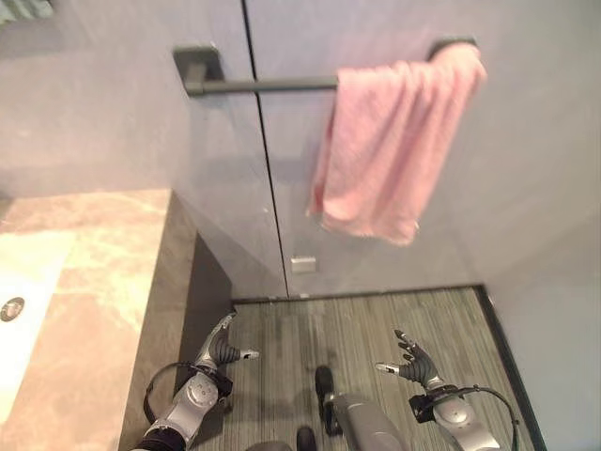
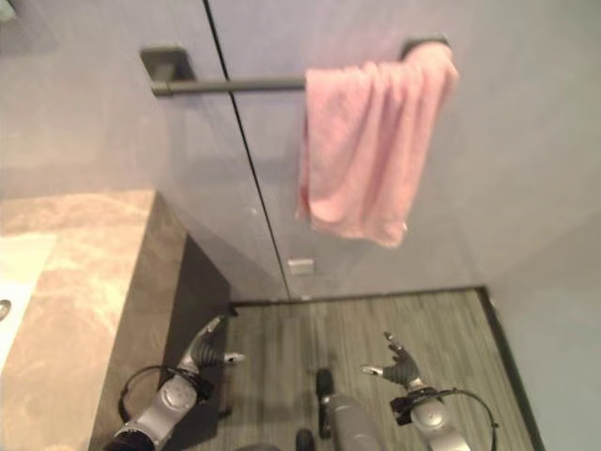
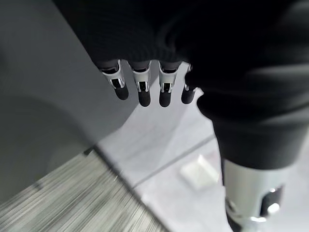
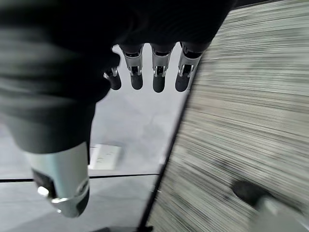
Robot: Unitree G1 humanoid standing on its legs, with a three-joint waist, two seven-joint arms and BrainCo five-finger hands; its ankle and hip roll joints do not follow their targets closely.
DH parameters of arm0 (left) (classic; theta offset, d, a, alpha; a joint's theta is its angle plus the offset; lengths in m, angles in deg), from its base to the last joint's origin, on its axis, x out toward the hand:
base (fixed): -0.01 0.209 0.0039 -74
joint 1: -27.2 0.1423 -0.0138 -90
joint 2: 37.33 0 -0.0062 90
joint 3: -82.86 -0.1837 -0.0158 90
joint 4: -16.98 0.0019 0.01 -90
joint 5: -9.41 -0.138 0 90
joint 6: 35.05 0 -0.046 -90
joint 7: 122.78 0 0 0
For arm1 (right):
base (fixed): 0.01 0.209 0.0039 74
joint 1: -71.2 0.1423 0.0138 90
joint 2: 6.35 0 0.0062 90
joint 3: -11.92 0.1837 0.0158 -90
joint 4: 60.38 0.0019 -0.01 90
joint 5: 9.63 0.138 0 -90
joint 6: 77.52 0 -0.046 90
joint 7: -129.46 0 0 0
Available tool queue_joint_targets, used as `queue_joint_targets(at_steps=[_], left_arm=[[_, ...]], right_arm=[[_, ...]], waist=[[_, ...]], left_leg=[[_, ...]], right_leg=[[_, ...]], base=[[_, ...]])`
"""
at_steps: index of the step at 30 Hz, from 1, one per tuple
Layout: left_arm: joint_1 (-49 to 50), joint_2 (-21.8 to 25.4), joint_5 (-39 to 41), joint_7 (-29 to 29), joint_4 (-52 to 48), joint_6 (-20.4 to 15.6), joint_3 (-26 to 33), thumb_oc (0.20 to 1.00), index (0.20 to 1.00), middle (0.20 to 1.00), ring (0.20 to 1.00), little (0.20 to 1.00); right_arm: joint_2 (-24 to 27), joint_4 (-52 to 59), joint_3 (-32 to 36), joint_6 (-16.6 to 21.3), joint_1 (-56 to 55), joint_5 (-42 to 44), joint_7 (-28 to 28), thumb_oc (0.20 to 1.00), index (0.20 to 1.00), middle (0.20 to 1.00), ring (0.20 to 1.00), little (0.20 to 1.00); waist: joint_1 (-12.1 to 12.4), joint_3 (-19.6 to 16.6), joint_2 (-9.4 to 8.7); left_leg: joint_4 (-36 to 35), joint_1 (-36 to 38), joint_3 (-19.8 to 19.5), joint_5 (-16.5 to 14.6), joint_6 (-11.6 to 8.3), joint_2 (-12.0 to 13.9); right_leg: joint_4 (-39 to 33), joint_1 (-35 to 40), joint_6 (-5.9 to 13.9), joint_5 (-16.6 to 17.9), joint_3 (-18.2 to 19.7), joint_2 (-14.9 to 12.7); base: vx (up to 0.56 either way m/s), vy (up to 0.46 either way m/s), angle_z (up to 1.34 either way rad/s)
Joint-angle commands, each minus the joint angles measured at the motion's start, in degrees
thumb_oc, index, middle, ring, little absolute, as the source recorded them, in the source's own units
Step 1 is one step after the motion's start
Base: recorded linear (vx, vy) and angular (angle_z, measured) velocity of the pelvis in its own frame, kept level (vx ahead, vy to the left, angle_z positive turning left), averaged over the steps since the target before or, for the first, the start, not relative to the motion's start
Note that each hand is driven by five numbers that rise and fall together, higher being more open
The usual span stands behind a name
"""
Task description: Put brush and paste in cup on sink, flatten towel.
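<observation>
The pink towel (image 1: 390,150) hangs bunched up at one end of the dark bar (image 1: 263,85) on the wall — high above the fingers of both hands and not touching them. It looks soft, light and floppy, so it should slide along the bar with an easy tug. I would say the best places to hold it are the bottom corners or the side edge, then pull it sideways to spread it flat.

The left hand (image 1: 219,348) is low down, fingers straight and loose, holding nothing. The right hand (image 1: 414,361) is low too, fingers spread and relaxed — also holding nothing.

Under the fingers is a grey striped floor (image 1: 376,319). Past the left fingers stands a brown stone counter (image 1: 113,272) with a white sink (image 1: 23,301) set in it. The walls are smooth and pale.
</observation>
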Motion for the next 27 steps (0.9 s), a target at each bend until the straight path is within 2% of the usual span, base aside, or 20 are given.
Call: queue_joint_targets(at_steps=[1,4,5,6,8,9,11,12,13,14,15,18,19,24,27], left_arm=[[-2.71,2.31,1.35,1.24,-1.98,-1.32,-0.61,1.0,1.0,1.0,1.0,1.0],[-2.85,2.31,1.45,1.29,-1.7,-1.06,-0.46,1.0,1.0,1.0,1.0,1.0],[-2.94,2.33,1.36,1.2,-1.54,-1.01,-0.51,1.0,1.0,1.0,1.0,1.0],[-3.39,2.39,1.29,1.15,-0.99,-0.86,-0.63,1.0,1.0,1.0,1.0,1.0],[-3.69,2.44,1.16,1.03,-0.87,-0.76,-1.21,1.0,1.0,1.0,1.0,1.0],[-3.68,2.44,1.16,1.03,-0.88,-0.75,-1.21,1.0,1.0,1.0,1.0,1.0],[-4.64,2.02,1.2,1.03,-0.71,-0.71,-2.46,1.0,1.0,1.0,1.0,1.0],[-4.74,1.87,1.06,1.12,-0.86,-0.78,-2.78,1.0,1.0,1.0,1.0,1.0],[-4.75,1.82,0.89,1.41,-0.84,-0.97,-2.98,1.0,1.0,1.0,1.0,1.0],[-4.76,1.84,0.89,1.42,-0.83,-0.98,-2.99,1.0,1.0,1.0,1.0,1.0],[-4.61,1.81,0.95,1.59,-1.35,-0.9,-3.26,1.0,1.0,1.0,1.0,1.0],[-4.71,2.16,0.27,1.66,-1.64,-0.9,-4.04,1.0,1.0,1.0,1.0,1.0],[-4.47,2.5,0.05,1.51,-1.93,-1.03,-4.04,1.0,1.0,1.0,1.0,1.0],[-3.55,3.17,-0.13,1.36,-2.95,-1.15,-3.43,1.0,1.0,1.0,1.0,1.0],[-2.81,4.2,0.03,1.45,-3.79,-1.15,-2.5,1.0,1.0,1.0,1.0,1.0]], right_arm=[[0.94,2.02,1.49,2.35,0.17,-0.24,0.26,1.0,1.0,1.0,1.0,1.0],[1.09,1.87,1.37,2.27,-0.04,-0.39,0.19,1.0,1.0,1.0,1.0,1.0],[1.05,1.68,1.46,2.29,-0.24,-0.36,0.16,1.0,1.0,1.0,1.0,1.0],[1.02,1.2,1.69,2.36,-0.83,-0.17,0.01,1.0,1.0,1.0,1.0,1.0],[0.98,1.23,1.69,2.26,-1.26,-0.01,-0.15,1.0,1.0,1.0,1.0,1.0],[0.98,1.24,1.7,2.25,-1.28,-0.01,-0.15,1.0,1.0,1.0,1.0,1.0],[0.92,0.44,1.61,2.11,-1.29,-0.39,-0.9,1.0,1.0,1.0,1.0,1.0],[0.85,0.04,1.55,2.11,-1.16,-0.34,-1.05,1.0,1.0,1.0,1.0,1.0],[0.79,-0.34,1.35,2.23,-0.93,-0.34,-1.42,1.0,1.0,1.0,1.0,1.0],[0.76,-0.36,1.36,2.24,-0.91,-0.34,-1.43,1.0,1.0,1.0,1.0,1.0],[0.59,-0.61,0.66,2.24,-0.34,-1.09,-1.35,1.0,1.0,1.0,1.0,1.0],[0.15,-0.96,-0.2,1.88,0.4,-1.96,-1.08,1.0,1.0,1.0,1.0,1.0],[-0.06,-0.98,-0.85,1.8,1.01,-2.4,-0.99,1.0,1.0,1.0,1.0,1.0],[-0.68,-0.6,-0.58,1.76,1.21,-2.59,-0.98,1.0,1.0,1.0,1.0,1.0],[-1.35,0.44,-0.67,1.84,1.43,-2.94,-0.85,1.0,1.0,1.0,1.0,1.0]], waist=[[-0.14,-0.66,-2.61],[-0.15,-0.9,-2.6],[-0.07,-0.92,-2.74],[-0.28,-0.77,-3.37],[-0.32,-0.58,-3.73],[-0.32,-0.55,-3.7],[-0.16,-0.32,-3.98],[-0.03,-0.23,-4.35],[0.71,0.02,-4.66],[0.73,-0.14,-4.75],[1.34,0.36,-4.64],[1.61,1.08,-4.24],[1.52,0.73,-4.06],[1.91,0.32,-3.5],[1.83,1.42,-3.18]], left_leg=[[3.43,3.26,0.11,7.58,-4.58,7.39],[5.29,2.77,-0.33,10.12,-5.52,8.19],[7.4,1.95,-0.21,11.97,-6.16,8.63],[12.29,-0.41,0.88,15.47,-7.11,10.16],[14.8,-1.75,1.76,16.01,-6.86,10.52],[14.92,-1.76,1.74,15.94,-6.87,10.57],[10.82,-4.8,3.73,13.25,-5.19,10.48],[9.85,-6.39,4.07,11.46,-4.53,10.13],[5.15,-10.43,4.38,8.44,-3.42,9.03],[4.94,-10.54,4.44,8.64,-3.35,8.91],[-0.54,-11.96,2.97,7.89,-2.65,8.46],[-2.77,-10.7,1.82,8.91,-2.37,8.13],[-4.35,-9.86,1.96,8.28,-1.8,7.54],[-8.43,-7.57,3.59,9.04,-0.52,6.86],[-10.13,-6.48,4.86,9.66,0.46,6.75]], right_leg=[[2.33,-1.64,9.98,0.9,2.95,-2.6],[1.94,-0.51,8.98,0.01,2.67,-1.58],[1.68,0.26,8.55,-0.35,2.69,-1.39],[0.9,1.72,7.51,-0.94,2.5,-1.1],[0.07,3.13,6.9,-1.56,2.52,-0.86],[0.02,3.19,6.89,-1.54,2.5,-0.82],[-1.38,5.27,7.42,-2.11,2.21,-1.98],[-1.97,5.87,7.83,-2.03,2.39,-2.69],[-2.79,6.98,8.66,-2.32,2.97,-3.41],[-2.85,6.8,8.7,-2.23,3.02,-3.51],[-2.58,6.96,9.24,-2.35,4.16,-3.82],[-0.91,6.14,9.53,-2.48,4.72,-3.62],[-0.61,5.69,10.03,-2.58,5.38,-3.71],[0.65,4.97,10.78,-2.26,6.45,-4.13],[5.91,2.28,12.62,-2.07,7.67,-4.05]], base=[[0.27,-0.219,0.12],[0.13,-0.112,0.13],[0.24,-0.241,0.01],[0.17,-0.189,-0.06],[0.14,-0.139,0.07],[0.17,-0.105,0.02],[0.14,-0.016,-0.03],[0.13,0.063,0.13],[0.1,0.056,0.15],[0.11,0.115,0.15],[0.05,0.075,0.02],[0.05,0.125,-0.21],[0.02,0.187,-0.48],[0.02,0.142,-0.43],[-0.06,0.143,-0.46]])
